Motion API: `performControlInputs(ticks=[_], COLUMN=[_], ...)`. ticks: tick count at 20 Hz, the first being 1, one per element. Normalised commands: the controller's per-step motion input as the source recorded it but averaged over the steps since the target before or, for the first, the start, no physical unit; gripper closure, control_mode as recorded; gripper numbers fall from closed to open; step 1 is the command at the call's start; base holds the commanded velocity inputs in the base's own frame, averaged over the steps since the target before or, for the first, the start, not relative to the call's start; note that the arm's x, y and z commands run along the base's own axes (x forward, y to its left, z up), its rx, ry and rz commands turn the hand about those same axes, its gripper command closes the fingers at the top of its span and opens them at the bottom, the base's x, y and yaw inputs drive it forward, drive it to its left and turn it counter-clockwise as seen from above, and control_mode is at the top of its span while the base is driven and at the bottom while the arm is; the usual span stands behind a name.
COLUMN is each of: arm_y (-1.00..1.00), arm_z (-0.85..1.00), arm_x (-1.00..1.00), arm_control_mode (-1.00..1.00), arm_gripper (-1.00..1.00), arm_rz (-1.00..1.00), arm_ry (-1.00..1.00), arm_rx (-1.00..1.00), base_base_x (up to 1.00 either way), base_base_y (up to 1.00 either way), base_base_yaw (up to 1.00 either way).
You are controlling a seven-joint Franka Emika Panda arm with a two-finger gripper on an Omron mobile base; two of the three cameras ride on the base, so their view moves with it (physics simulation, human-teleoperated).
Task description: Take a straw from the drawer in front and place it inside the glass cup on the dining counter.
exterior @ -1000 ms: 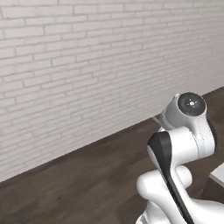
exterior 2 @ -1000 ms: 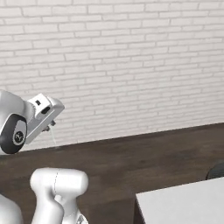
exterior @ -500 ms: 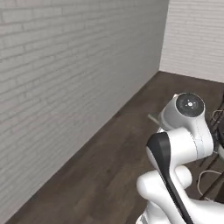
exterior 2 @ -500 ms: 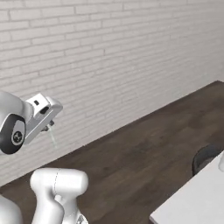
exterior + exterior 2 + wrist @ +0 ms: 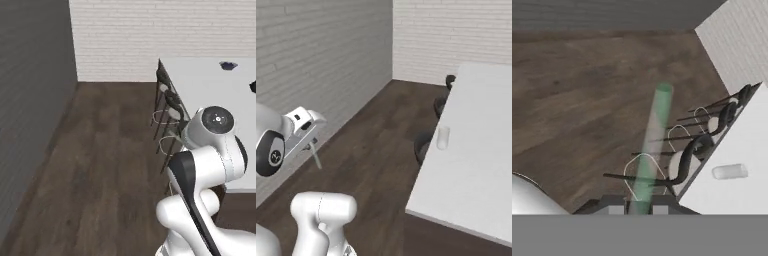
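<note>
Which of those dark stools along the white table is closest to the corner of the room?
The farthest stool in the row, at the end of the dining counter next to the back brick wall; the others sit nearer the robot.

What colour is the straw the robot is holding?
Pale green in the hand view, where the straw shows best, sticking out from the fingers.

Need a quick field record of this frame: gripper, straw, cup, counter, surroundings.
gripper: shut on the straw
straw: sticks out from between the fingertips, over the dark wood floor
cup: upright near the counter's edge, nothing in it
counter: white, ahead and to the robot's right
stools: dark, in a row along the counter's edge
task state: straw not yet in the cup
</note>
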Motion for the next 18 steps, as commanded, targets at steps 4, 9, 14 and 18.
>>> performControlInputs(ticks=[4,9,14,18], arm_y=[0.00,0.00,0.00,0.00], arm_z=[0.00,0.00,0.00,0.00], arm_x=[0.00,0.00,0.00,0.00], arm_control_mode=[1.00,1.00,1.00,1.00], arm_gripper=[1.00,1.00,1.00,1.00], arm_rz=[0.00,0.00,0.00,0.00], arm_ry=[0.00,0.00,0.00,0.00], arm_rx=[0.00,0.00,0.00,0.00], base_base_x=[0.48,0.47,0.45,0.54], base_base_y=[0.38,0.44,0.40,0.60], base_base_yaw=[-0.78,-0.67,-0.58,-0.53])
